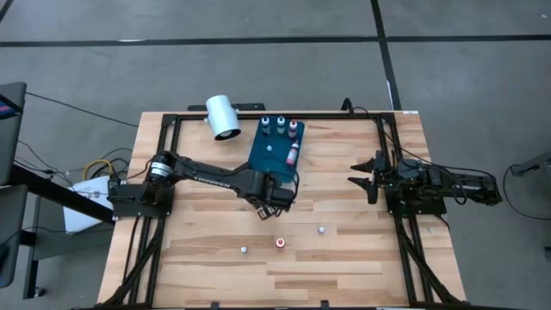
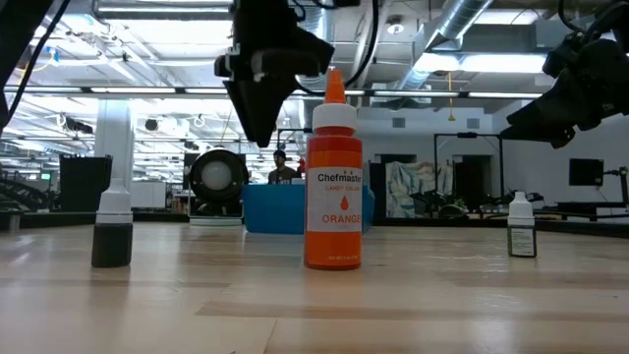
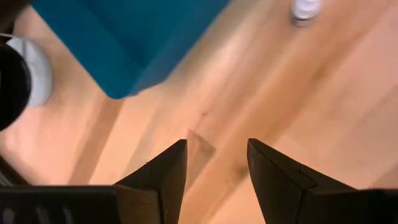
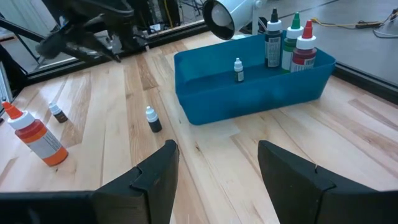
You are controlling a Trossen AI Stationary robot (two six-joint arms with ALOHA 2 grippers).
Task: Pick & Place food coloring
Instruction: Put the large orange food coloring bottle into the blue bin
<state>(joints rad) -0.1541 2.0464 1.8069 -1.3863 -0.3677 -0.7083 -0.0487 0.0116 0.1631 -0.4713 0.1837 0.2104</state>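
The food coloring bottles are spread out. Several stand at the far end of a blue tray (image 1: 274, 151), among them a red-topped one and a green-topped one, and a small one (image 4: 238, 70) stands near the tray's middle. An orange bottle (image 1: 281, 243) stands upright on the table, with one small bottle (image 1: 244, 250) to its left and another (image 1: 321, 230) to its right. My left gripper (image 3: 216, 146) hovers open over bare wood just off the tray's near edge, pointing steeply down, with nothing between its fingers. My right gripper (image 1: 360, 172) waits open at the table's right.
A large white cylinder (image 1: 223, 116) lies by the tray's far left corner. Bare wood lies between the tray and the loose bottles. A black frame (image 1: 258, 114) runs along the table's edges. In the low view the orange bottle (image 2: 332, 187) stands close to the camera.
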